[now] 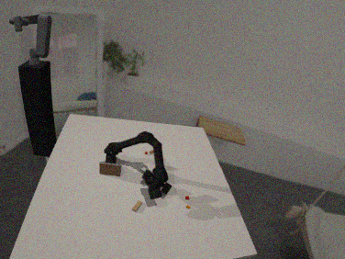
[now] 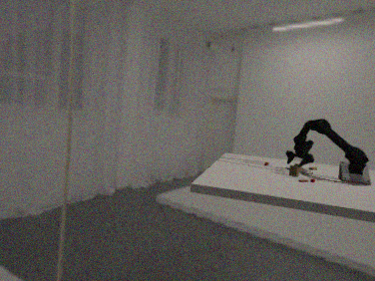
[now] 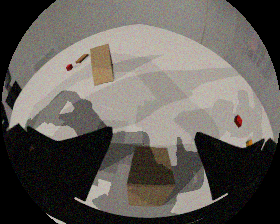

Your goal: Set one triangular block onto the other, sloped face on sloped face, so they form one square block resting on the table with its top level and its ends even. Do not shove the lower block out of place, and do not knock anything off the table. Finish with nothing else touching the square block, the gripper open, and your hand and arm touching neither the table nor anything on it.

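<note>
My gripper (image 1: 161, 192) (image 2: 298, 160) (image 3: 156, 135) is open, pointing down low over the table. One brown wooden block (image 3: 151, 194) lies below and between the spread fingers in the wrist view, touching neither as far as I can see. Its upper face is in shadow, so its slope is unclear. A second, lighter wooden block (image 3: 102, 65) stands apart from it, at the upper left of the wrist view. In the exterior view a brown block shape (image 2: 294, 170) shows just under the gripper; I cannot tell which block it is. The arm hides this area in the top view.
A small light wooden piece (image 1: 137, 206) lies left of the gripper. A red piece (image 1: 187, 197) (image 3: 238, 121) and an orange piece (image 1: 188, 207) (image 3: 249, 143) lie to the right. Another red piece (image 1: 146, 152) (image 3: 69, 67) and a thin brown piece (image 1: 151, 152) (image 3: 81, 58) lie behind.
</note>
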{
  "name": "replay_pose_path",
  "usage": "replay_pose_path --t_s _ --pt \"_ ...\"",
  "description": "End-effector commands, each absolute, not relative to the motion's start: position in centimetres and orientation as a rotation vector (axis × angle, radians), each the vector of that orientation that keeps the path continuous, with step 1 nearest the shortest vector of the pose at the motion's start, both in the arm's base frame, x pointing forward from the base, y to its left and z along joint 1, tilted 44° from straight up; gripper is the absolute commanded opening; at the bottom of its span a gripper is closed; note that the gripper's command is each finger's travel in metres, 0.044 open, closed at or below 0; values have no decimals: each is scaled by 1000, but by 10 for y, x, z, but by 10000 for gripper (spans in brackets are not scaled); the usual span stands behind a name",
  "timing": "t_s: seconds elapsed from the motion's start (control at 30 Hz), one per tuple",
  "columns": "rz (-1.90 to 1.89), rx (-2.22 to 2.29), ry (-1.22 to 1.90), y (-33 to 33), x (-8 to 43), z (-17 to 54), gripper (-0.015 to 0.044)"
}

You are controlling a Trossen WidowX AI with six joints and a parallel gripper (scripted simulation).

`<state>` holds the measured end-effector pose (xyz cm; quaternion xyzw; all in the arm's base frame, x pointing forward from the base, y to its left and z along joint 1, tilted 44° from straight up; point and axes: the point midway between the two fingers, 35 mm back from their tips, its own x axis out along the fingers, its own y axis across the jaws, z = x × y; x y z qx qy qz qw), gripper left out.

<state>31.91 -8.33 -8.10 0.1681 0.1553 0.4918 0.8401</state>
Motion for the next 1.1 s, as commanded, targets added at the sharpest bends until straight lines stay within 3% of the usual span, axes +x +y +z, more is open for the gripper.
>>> replay_pose_path --t_s 0.0,0.27,0.47,0.7,0.9,1.07 --pt "1041 359 333 -83 319 -81 440" --pt "939 452 461 -150 316 -9 440" --pt "945 423 449 -149 317 -10 440" --pt "1310 132 1095 -90 320 -24 440" --pt "1208 -414 1648 -77 348 -17 440" --pt "1116 -565 1734 -74 361 -10 440"
